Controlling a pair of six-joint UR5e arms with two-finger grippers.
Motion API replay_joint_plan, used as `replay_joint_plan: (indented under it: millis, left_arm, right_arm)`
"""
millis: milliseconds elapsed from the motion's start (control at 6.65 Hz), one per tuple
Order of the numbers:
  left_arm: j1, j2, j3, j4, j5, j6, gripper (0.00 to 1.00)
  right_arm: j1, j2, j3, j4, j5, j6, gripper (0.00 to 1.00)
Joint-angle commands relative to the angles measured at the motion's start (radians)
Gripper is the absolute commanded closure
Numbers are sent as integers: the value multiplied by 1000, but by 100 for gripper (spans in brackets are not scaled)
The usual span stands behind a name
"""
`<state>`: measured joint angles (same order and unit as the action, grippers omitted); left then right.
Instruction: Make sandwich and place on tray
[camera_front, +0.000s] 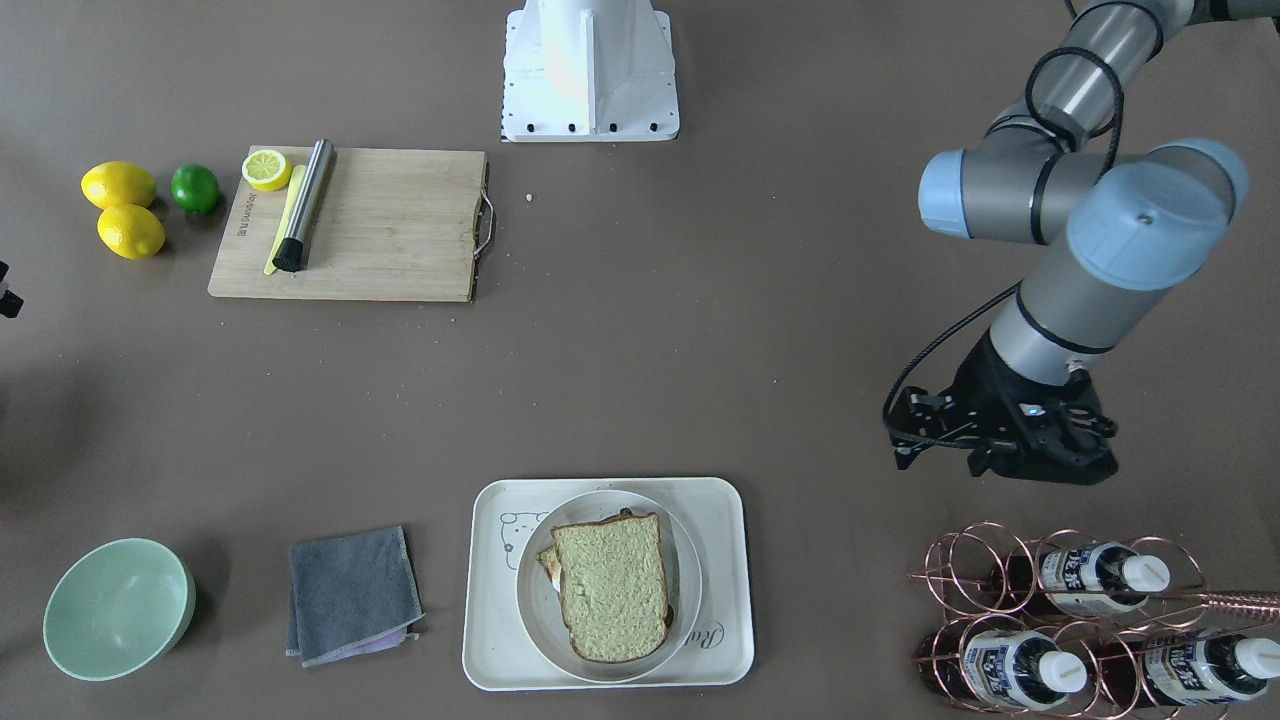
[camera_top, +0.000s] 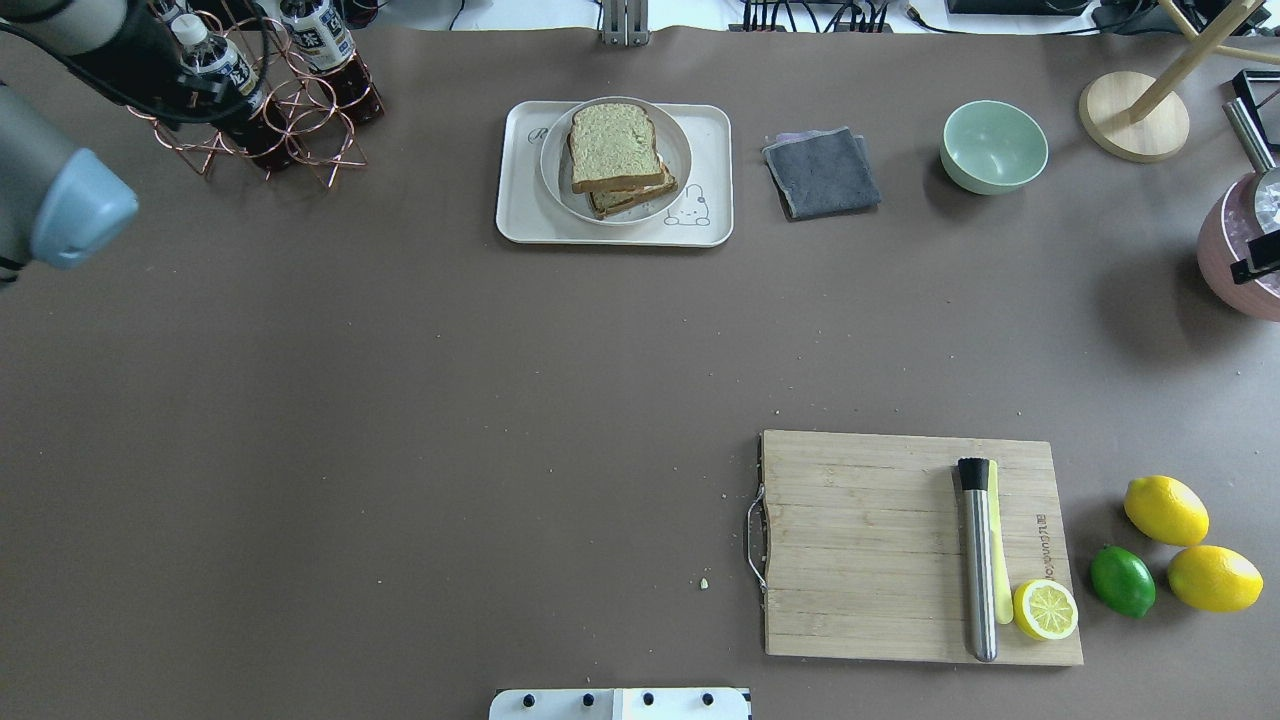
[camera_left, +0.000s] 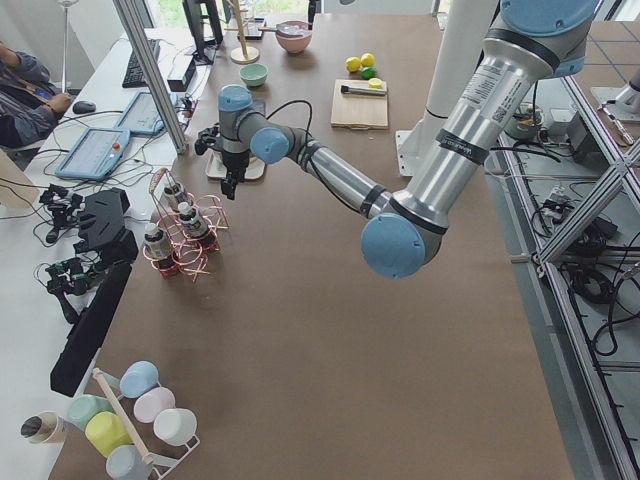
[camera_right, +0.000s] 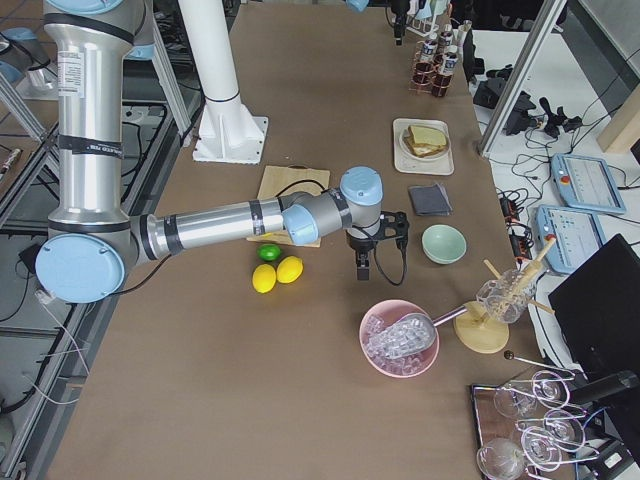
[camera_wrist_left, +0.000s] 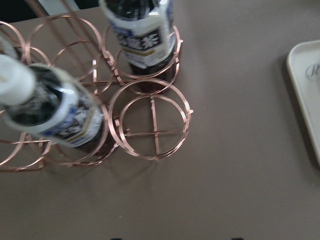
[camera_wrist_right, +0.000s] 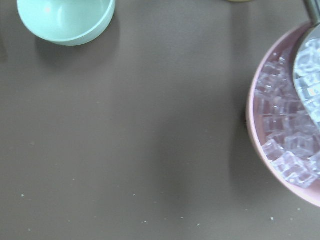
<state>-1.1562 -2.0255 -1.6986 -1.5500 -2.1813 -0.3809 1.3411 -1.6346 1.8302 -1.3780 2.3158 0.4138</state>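
The sandwich (camera_front: 612, 590), two bread slices with egg showing at the edge, lies on a round white plate (camera_front: 530, 622). The plate stands on the cream tray (camera_front: 722, 520) with the bear drawing. The sandwich also shows in the overhead view (camera_top: 612, 145). My left gripper (camera_front: 1040, 455) hangs over bare table next to the bottle rack, well to the side of the tray. Its fingertips show wide apart at the left wrist view's bottom edge, with nothing between them. My right gripper (camera_right: 364, 266) hangs far off, between a green bowl and a pink ice bowl. Its jaws are wide open.
A copper rack (camera_front: 1080, 610) holds three bottles. A grey cloth (camera_front: 352, 592) and the green bowl (camera_front: 118, 608) lie beside the tray. A cutting board (camera_front: 390, 225) carries a steel muddler and a half lemon, with lemons and a lime beside it. The pink ice bowl (camera_wrist_right: 280, 150) is near the right gripper.
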Motion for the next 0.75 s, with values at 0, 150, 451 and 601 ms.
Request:
replay_joint_plan:
  millis: [0, 150, 451, 601]
  left_arm:
    - [-162, 216, -172, 128, -201, 305, 17]
    - [-222, 338, -196, 127, -206, 421, 17]
    - [-337, 465, -187, 131, -206, 582, 8]
    - [-338, 481, -178, 154, -201, 588, 3]
  right_arm:
    - [111, -1, 3, -137, 0, -221, 0]
    - [156, -16, -3, -194, -6, -348, 0]
    - [203, -103, -21, -217, -9, -533, 0]
    - [234, -132, -22, -216, -7, -570, 0]
